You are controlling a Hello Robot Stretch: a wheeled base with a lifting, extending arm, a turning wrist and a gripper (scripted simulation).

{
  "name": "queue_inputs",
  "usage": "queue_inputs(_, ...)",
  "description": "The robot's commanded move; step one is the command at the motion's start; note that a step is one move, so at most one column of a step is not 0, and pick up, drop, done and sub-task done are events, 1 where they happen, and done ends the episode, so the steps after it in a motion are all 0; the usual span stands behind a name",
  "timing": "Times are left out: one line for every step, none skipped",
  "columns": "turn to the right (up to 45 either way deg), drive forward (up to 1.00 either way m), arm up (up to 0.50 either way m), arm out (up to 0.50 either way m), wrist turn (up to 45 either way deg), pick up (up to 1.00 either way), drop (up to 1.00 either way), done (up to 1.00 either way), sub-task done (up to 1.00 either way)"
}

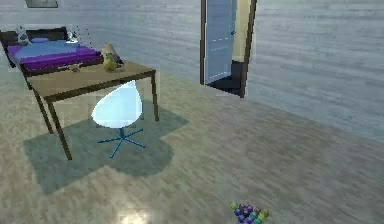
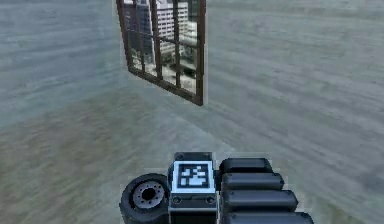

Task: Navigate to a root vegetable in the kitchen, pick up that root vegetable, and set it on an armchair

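My gripper's dark body sits low at the arm side view's bottom edge, right of a white marked square on the drawn-in arm. Its far end cannot be made out, so I cannot tell whether it holds anything. In the forward view a white shell chair on thin blue legs stands at a wooden table. A yellowish blob rests at the table's far end.
A bed with a purple cover stands behind the table at the forward view's upper left. An open doorway lies ahead. A small multicoloured thing lies on the floor near the bottom edge. A dark-framed window is set in the side wall.
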Motion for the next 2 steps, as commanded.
queue_inputs(-15.0,0.00,0.00,0.00,0.0,0.00,0.00,0.00,0.00)
queue_inputs(0.0,1.00,0.00,0.00,0.0,0.00,0.00,0.00,0.00)
